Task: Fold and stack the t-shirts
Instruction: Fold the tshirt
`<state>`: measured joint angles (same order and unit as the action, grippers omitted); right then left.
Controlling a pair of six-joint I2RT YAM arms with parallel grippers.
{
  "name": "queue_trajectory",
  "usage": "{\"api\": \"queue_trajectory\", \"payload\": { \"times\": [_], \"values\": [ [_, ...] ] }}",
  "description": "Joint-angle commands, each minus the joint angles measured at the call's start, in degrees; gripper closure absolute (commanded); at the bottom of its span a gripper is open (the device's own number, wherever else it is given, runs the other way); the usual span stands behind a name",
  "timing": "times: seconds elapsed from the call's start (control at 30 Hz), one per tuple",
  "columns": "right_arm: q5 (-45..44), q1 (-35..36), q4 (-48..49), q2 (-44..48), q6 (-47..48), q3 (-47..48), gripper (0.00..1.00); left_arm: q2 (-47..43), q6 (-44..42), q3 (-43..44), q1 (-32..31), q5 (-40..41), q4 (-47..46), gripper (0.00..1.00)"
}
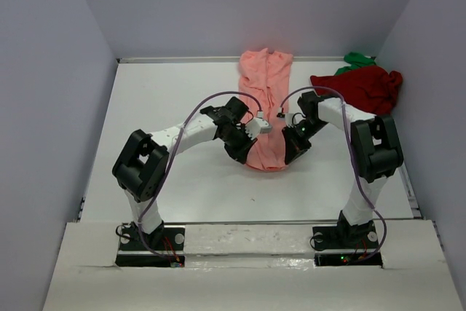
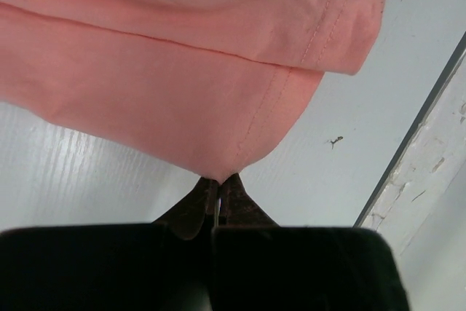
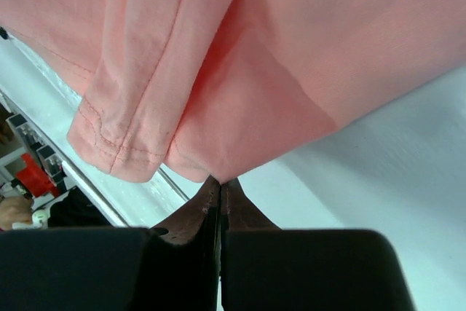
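Observation:
A salmon-pink t-shirt lies as a long narrow strip down the middle of the white table. My left gripper is shut on its near left corner, and my right gripper is shut on its near right corner. In the left wrist view the left gripper pinches a hemmed corner of the pink t-shirt. In the right wrist view the right gripper pinches the pink t-shirt beside a folded hem. A dark red t-shirt lies crumpled at the back right, with a bright green t-shirt peeking out behind it.
Grey walls enclose the table on the left, back and right. A metal rail runs along the table's near edge, with the white base board on the near side of it.

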<state>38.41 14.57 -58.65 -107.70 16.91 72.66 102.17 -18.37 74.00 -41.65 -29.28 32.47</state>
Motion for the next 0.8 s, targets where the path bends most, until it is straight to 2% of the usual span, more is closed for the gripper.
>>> {"api": "queue_trajectory", "payload": {
  "times": [0.0,0.27,0.77],
  "values": [
    [-0.44,-0.42,-2.69,2.49,0.41,4.23,1.00,-3.56,-0.70,1.06,-0.36,1.94,1.28,1.00],
    [-1.32,-0.42,-4.98,1.53,0.67,10.04,1.00,-2.59,-0.96,2.90,-0.36,5.28,0.84,1.00],
    [-4.31,-0.42,-5.07,0.38,0.76,15.49,1.00,3.21,-0.53,13.97,0.69,7.65,2.34,1.00]
  ]
}}
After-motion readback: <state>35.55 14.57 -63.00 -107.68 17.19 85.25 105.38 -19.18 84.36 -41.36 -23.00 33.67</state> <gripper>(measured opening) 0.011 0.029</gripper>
